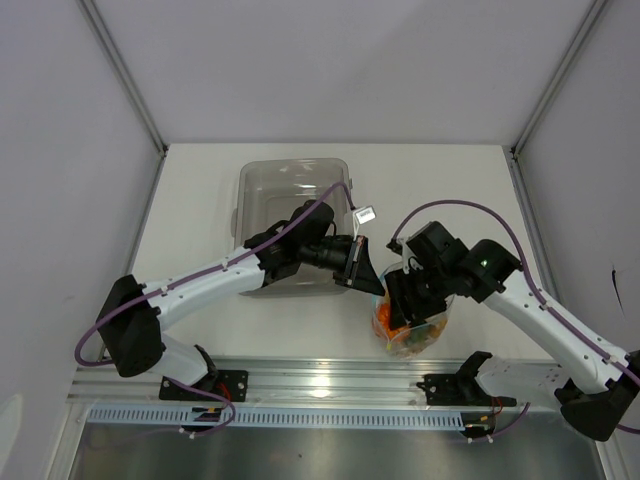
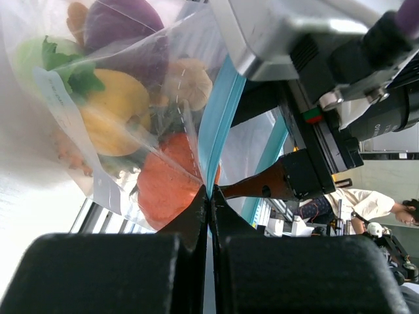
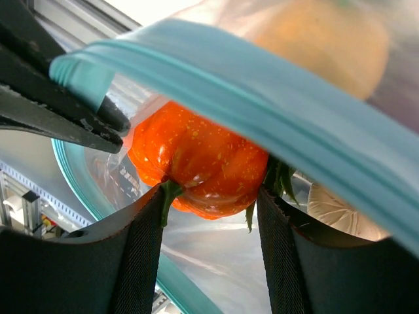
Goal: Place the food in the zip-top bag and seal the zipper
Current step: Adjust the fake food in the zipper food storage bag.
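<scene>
In zip-top bag (image 1: pixel 415 340): food (image 2: pixel 114 111). Bag near table's (image 1: pixel 200 200) front edge, right of centre; tray (image 1: pixel 290 170) behind & to the left. L gripper (image 2: pixel 209 196) at bag's mouth corner; R gripper (image 3: pixel 211 193) astride bag.

Light blue zipper (image 3: pixel 262 104), orange tomato (image 3: pixel 196 163), yellow lemon (image 2: pixel 114 110), purple onion (image 2: pixel 127 31)

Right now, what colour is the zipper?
The zipper is light blue; right wrist view shows it best.

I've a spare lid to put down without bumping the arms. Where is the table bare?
Bare table lies left of the clear tray, up to the side wall, and again at the back right, beyond the right arm's purple cable. Crowded: front centre, where the left gripper and right gripper meet at the zip-top bag.
</scene>
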Tool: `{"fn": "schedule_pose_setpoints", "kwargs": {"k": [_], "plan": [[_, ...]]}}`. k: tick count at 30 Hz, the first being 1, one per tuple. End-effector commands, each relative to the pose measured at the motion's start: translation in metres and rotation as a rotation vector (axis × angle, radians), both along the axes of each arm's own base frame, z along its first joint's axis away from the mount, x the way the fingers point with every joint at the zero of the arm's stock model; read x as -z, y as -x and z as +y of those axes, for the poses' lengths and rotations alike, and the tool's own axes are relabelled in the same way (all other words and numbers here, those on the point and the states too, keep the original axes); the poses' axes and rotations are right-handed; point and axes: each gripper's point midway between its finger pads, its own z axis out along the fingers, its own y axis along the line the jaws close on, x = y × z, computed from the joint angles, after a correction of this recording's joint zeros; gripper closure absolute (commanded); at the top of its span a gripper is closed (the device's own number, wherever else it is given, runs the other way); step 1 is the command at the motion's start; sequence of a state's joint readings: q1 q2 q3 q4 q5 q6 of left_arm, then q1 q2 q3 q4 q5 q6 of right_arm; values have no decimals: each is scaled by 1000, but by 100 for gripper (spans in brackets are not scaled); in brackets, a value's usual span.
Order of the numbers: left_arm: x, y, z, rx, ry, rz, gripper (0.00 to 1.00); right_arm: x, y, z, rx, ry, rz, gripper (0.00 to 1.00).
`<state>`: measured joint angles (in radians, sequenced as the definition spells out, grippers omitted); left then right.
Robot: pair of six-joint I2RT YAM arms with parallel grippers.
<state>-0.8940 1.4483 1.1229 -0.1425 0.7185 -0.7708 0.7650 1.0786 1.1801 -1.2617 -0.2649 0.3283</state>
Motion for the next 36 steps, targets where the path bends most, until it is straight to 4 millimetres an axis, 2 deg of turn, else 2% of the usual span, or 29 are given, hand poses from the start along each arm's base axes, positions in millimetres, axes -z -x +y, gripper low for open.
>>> {"fn": "schedule_pose_setpoints", "kwargs": {"k": [1,4,9,12,14,17,21,28,32,36], "plan": [[-26,-3,-5,14,70,-24,100,-10,-12,-2,32,2,-76,100],[-28,-3,-5,14,73,-30,99,-6,-18,-8,60,45,-100,100],[-27,-4,-5,8,68,-29,99,-1,-38,-36,185,202,-180,100],[-26,-4,-5,7,66,-28,100,-20,-50,-44,258,214,-256,100],[-26,-4,-6,8,66,-23,99,-36,-52,-47,291,194,-288,100],[-29,-5,-7,3,73,-23,99,-49,-53,-50,306,187,-306,100],[-35,-6,-11,7,87,-22,99,-44,-49,-54,309,248,-274,100],[-50,-6,-18,11,131,-4,99,-27,-41,-43,264,336,-251,100],[-56,-7,-20,9,142,-17,99,-23,-47,-62,292,472,-319,100],[-47,-5,-19,15,123,-7,99,-31,-53,-66,363,450,-344,100]]}}
